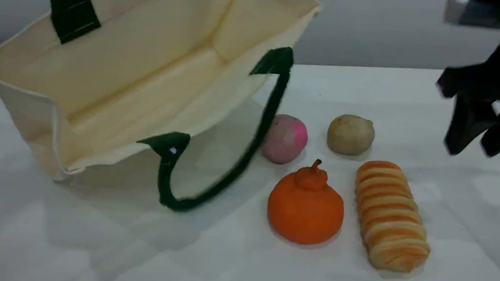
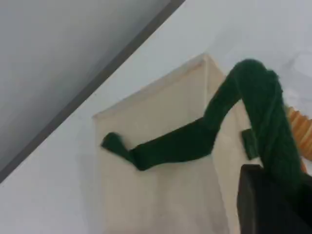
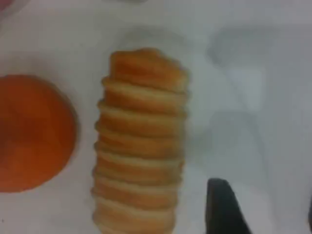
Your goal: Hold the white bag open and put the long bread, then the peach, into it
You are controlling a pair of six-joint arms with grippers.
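Note:
The white bag (image 1: 148,59) stands tilted on the table's left with its mouth wide open toward me. Its far green handle (image 1: 69,7) runs up out of the scene view. In the left wrist view that handle (image 2: 258,107) passes into my left gripper (image 2: 279,192), which is shut on it above the bag's cloth (image 2: 161,195). The long bread (image 1: 390,214) lies at the right front, the peach (image 1: 284,138) beside the bag's near handle (image 1: 229,175). My right gripper (image 1: 480,142) hangs open above and right of the bread (image 3: 141,141), its fingertip (image 3: 222,204) clear of the loaf.
A bright orange stemmed fruit (image 1: 305,206) sits just left of the bread, close to it (image 3: 34,131). A beige potato-like lump (image 1: 350,134) lies behind them, right of the peach. The near handle loop hangs in the air in front of the peach.

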